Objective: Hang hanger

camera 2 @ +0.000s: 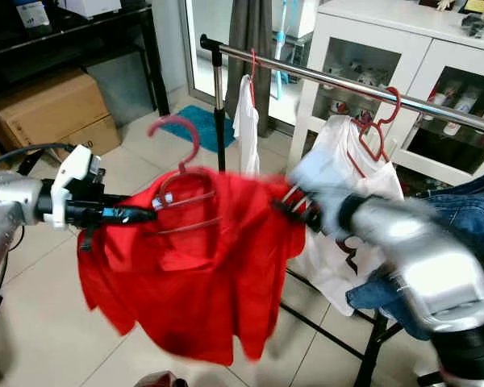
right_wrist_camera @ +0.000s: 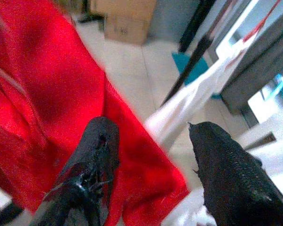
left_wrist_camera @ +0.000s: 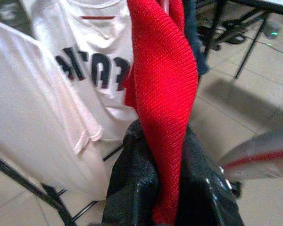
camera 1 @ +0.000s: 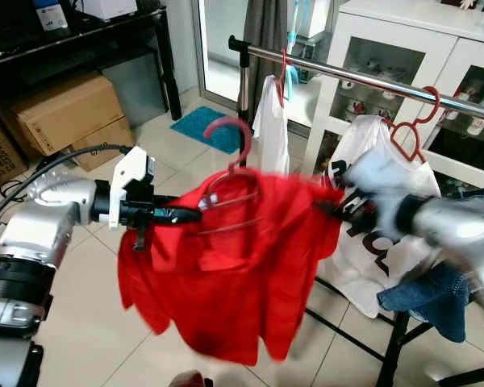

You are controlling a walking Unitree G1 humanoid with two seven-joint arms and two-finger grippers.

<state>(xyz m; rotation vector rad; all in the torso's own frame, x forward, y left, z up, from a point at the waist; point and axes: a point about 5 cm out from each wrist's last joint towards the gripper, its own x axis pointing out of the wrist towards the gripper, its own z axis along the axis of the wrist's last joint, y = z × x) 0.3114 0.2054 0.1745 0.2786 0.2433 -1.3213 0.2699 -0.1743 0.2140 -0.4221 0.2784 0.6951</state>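
**— Hanger: where is it now?**

**—** Hanger (camera 1: pixel 230 165) and its red shirt (camera 1: pixel 226 266) hang between my two arms, in front of the clothes rail (camera 1: pixel 363 76) and lower than its steel bar. Going down in size: the rail with a white printed T-shirt (camera 1: pixel 371 242) on a red hanger, then my shirt, then its pink hook, which points up and touches nothing.

**— What have your fingers got?**

**—** My left gripper (camera 1: pixel 173 215) has its fingers (left_wrist_camera: pixel 132 183) closed on a fold of the red cloth at the shirt's left shoulder. My right gripper (camera 2: pixel 294 211) is at the other shoulder, blurred; its wrist camera shows those fingers (right_wrist_camera: pixel 96 150) spread apart, red cloth lying between them but, as far as I can judge, not pinched.

**— So which step is this?**

**—** Carrying, I'd say; hanging isn't done. Next calls for lifting the hook above the bar, in the free stretch between the two white garments, then lowering it on before I let go.
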